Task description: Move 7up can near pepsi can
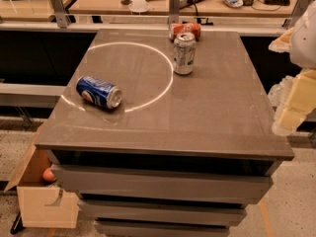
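The 7up can, silvery-white with green markings, stands upright toward the back of the grey table. The pepsi can, dark blue with a round logo, lies on its side near the table's left edge, well apart from the 7up can. My gripper shows as pale yellowish parts at the far right edge of the view, off the table's right side and away from both cans. It holds nothing that I can see.
A red/orange can lies on its side at the table's back edge, just behind the 7up can. A bright light ring marks the tabletop. An open cardboard box sits on the floor at lower left. Desks with clutter stand behind.
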